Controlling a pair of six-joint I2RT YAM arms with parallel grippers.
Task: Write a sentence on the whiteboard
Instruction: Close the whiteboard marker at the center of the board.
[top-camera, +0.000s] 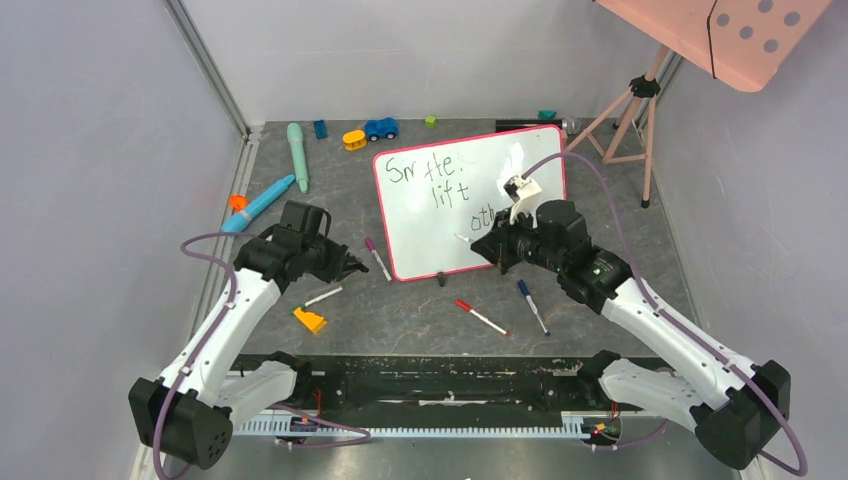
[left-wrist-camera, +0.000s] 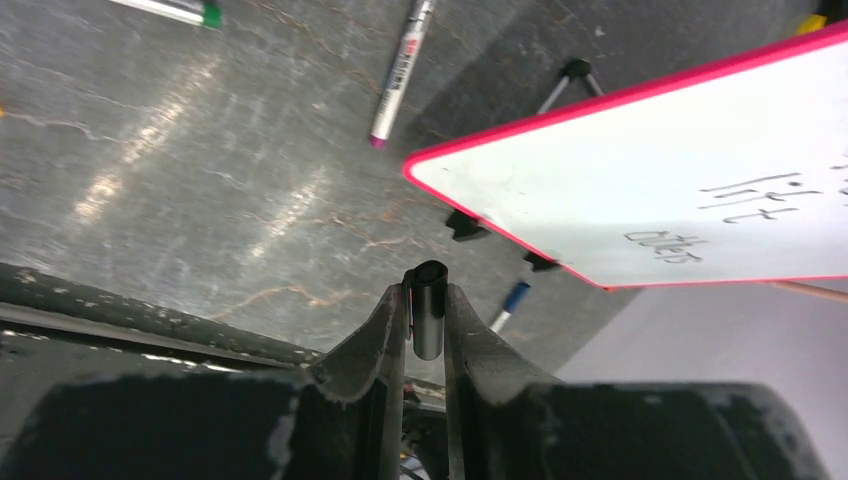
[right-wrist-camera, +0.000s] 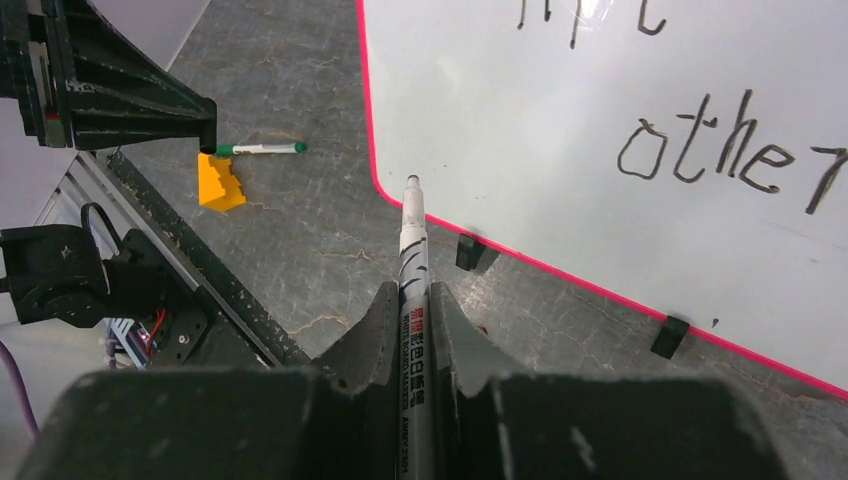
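Note:
The whiteboard (top-camera: 470, 215) lies tilted on the grey table, with its pink-red frame and black feet showing. The sentence (top-camera: 428, 168) reads roughly "Sm tte. lift oth" in black; the right wrist view shows the word "other" (right-wrist-camera: 730, 152). My right gripper (top-camera: 487, 243) is over the board's lower edge, shut on a white whiteboard marker (right-wrist-camera: 413, 262). The marker's uncapped tip points at the board's lower left corner (right-wrist-camera: 385, 190), well above the white surface. My left gripper (top-camera: 352, 266) is left of the board, shut on a black marker cap (left-wrist-camera: 428, 312).
A purple marker (top-camera: 378, 258), a red marker (top-camera: 481, 317), a blue marker (top-camera: 532, 306) and a green-capped marker (top-camera: 322, 296) lie loose near the board. A yellow block (top-camera: 310, 320) sits by the left arm. Teal pens (top-camera: 297, 155), toy cars (top-camera: 380, 128) and a tripod (top-camera: 630, 110) stand at the back.

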